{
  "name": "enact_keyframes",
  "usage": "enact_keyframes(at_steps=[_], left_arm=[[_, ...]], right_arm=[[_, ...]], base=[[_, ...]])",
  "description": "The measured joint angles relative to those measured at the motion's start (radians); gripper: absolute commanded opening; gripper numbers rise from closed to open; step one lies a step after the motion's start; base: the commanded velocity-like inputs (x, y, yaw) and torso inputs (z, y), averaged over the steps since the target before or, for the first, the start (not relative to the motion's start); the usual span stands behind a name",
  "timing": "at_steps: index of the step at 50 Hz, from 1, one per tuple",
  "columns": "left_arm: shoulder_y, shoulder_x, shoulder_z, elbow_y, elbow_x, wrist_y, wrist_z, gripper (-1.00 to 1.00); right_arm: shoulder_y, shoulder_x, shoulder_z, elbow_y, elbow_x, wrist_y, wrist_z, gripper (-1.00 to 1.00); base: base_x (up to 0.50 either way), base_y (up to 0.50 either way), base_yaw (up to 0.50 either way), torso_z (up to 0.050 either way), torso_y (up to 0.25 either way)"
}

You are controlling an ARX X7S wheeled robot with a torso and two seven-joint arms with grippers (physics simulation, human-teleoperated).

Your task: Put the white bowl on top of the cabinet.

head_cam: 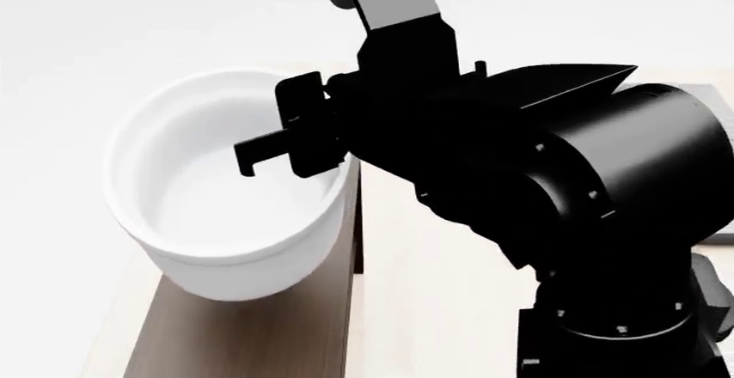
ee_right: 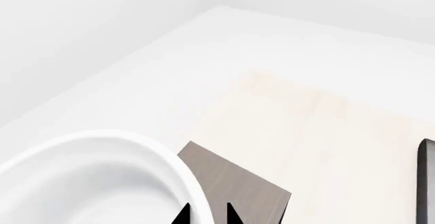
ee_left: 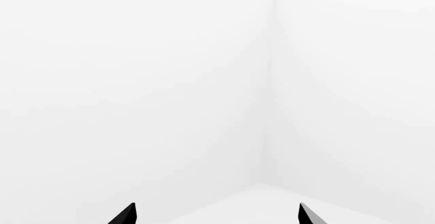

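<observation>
The white bowl [head_cam: 218, 206] fills the left of the head view, tilted, over the end of the cabinet [head_cam: 229, 344], whose top is grey-brown wood grain with a dark side. I cannot tell whether the bowl touches the top. My right gripper [head_cam: 321, 159] is shut on the bowl's right rim. In the right wrist view its two black fingertips [ee_right: 182, 215] straddle the rim of the bowl [ee_right: 102, 173], with the cabinet's corner [ee_right: 238, 183] just beyond. My left gripper [ee_left: 217, 216] is open, empty and faces bare white walls.
The pale wooden tabletop [head_cam: 436, 292] runs beside the cabinet, and white floor and walls lie beyond it. A dark object's edge [ee_right: 427, 183] shows at the table's far side. My right arm [head_cam: 551, 189] hides much of the head view's right half.
</observation>
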Motion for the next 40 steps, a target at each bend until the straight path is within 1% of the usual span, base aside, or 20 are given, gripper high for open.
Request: enact_keyframes(at_steps=[14, 40], left_arm=[[0.001, -0.005, 0.002, 0.004, 0.006, 0.000, -0.006, 1.00], [0.000, -0.007, 0.001, 0.002, -0.003, 0.002, -0.008, 1.00]], right_arm=[[-0.037, 0.008, -0.036, 0.007, 0.037, -0.033, 0.029, -1.00], [-0.073, 0.027, -0.116, 0.073, 0.036, -0.123, 0.018, -1.00]], base=[[0.00, 0.00, 0.00, 0.000, 0.001], [0.00, 0.00, 0.00, 0.000, 0.001]])
